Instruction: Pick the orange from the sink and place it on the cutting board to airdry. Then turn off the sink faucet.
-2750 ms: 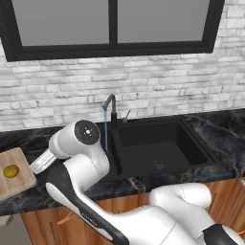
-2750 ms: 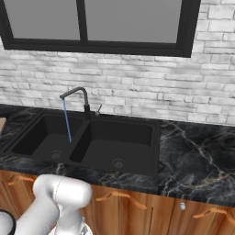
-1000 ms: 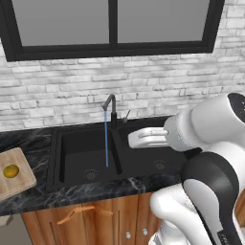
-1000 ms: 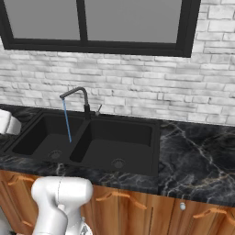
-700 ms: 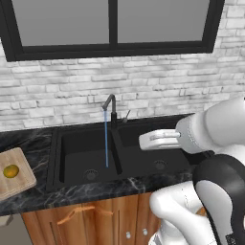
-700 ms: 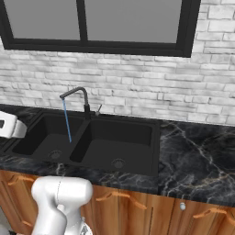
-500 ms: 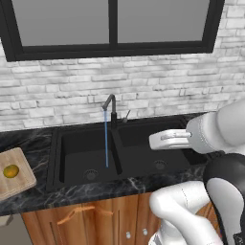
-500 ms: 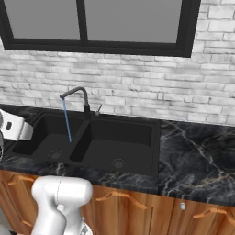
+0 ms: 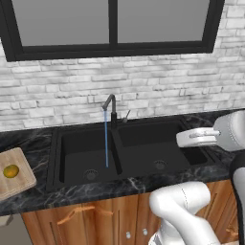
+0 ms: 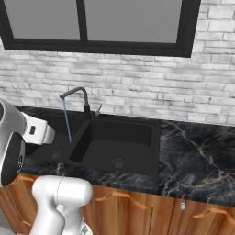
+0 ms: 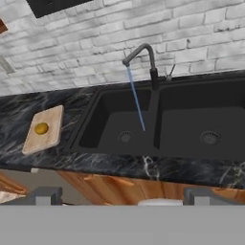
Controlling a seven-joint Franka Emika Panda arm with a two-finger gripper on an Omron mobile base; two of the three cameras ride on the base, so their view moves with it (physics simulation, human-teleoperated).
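2 base views flanking, 1 hand view facing, the same sink (image 9: pixel 139 148).

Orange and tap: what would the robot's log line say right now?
orange: on cutting board | sink faucet: water running | gripper: state unclear | next: turn off faucet

No readable text, labels, brands, numbers or signs anywhere. Sink faucet (image 9: pixel 111 106), cutting board (image 9: pixel 19 184), bench (image 10: pixel 197 151): all unmarked. Brick wall, window frame, cabinet fronts: no lettering either.
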